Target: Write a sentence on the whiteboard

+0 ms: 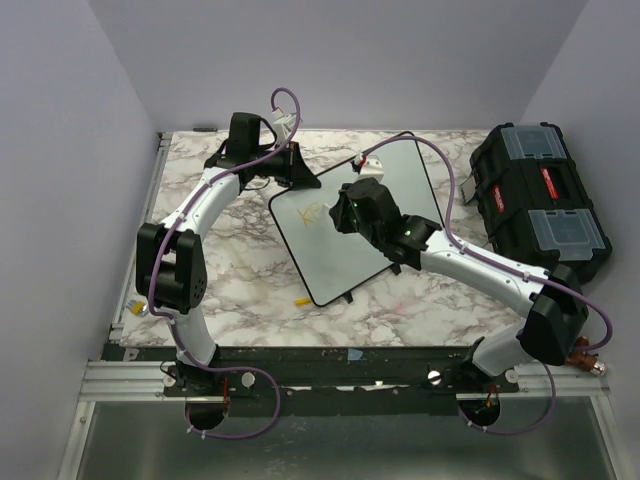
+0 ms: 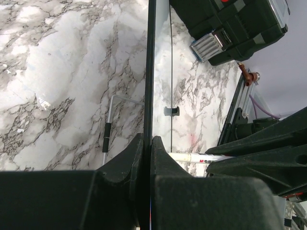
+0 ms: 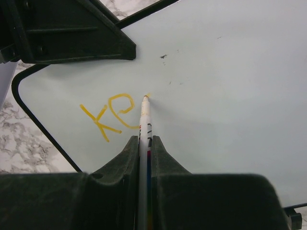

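pinching whiteboard (image 1: pixel 325 268) edge near its 11 o'clock corner with fully closed left claw (image 2: pixel 147 139), mid table (image 1: pixel 240 290). gripping marker (image 3: pixel 144 117) in right claw (image 3: pixel 145 141), tip down at 3 o'clock of sentence (image 3: pixel 112 115), just "ke".

Black toolbox (image 1: pixel 540 205) on marble table (image 1: pixel 235 280), right side

Whiteboard (image 3: pixel 230 72) writing: yellow-orange handwritten letters (image 3: pixel 112 115) read "Ke", with a large slanted K and a smaller e, near the board's rounded corner.
Top view of that writing: faint yellow strokes, readable as "Ke".
Marker (image 3: pixel 144 139) print: coloured bands and dark marks along the barrel, not legible.
White pen barrel (image 2: pixel 192 157), left wrist view: small red print starting "M", perhaps then "G"; the rest is blurred.
Toolbox (image 1: pixel 540 200) labels: two red strips (image 1: pixel 547 182) with pale lettering, too small to read.
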You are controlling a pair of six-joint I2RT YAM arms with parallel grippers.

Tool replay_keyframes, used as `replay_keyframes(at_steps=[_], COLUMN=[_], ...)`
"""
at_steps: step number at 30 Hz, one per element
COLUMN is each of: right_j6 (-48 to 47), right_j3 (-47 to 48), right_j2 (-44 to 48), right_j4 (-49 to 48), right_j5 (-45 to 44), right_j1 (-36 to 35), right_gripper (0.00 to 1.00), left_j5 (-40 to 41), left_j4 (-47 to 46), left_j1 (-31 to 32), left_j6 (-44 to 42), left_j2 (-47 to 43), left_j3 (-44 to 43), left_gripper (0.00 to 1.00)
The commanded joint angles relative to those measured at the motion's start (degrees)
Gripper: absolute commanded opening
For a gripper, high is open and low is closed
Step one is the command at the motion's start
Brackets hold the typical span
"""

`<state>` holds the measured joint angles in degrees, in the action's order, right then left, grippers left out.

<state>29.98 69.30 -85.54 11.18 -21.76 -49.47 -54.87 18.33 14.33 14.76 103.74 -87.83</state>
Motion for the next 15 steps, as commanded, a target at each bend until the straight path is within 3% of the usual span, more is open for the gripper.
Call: replay_keyframes(at_steps=[1, 15], right_j6=[-0.18, -0.97], right_j3=[-1.88, -0.29], right_j2=[-0.91, -1.34], right_j4=[1.91, 3.0], right_j5=[0.15, -1.09], right_j1=[0.82, 2.14], right_gripper=[0.01, 0.01], left_j5=[0.83, 0.97], left_j4=[-1.1, -1.11], left_j1=[0.79, 0.9], left_j6=[-4.92, -4.88], left_j2=[0.06, 0.28], left_j3=[-0.56, -0.42], left_gripper=[0.0, 0.0])
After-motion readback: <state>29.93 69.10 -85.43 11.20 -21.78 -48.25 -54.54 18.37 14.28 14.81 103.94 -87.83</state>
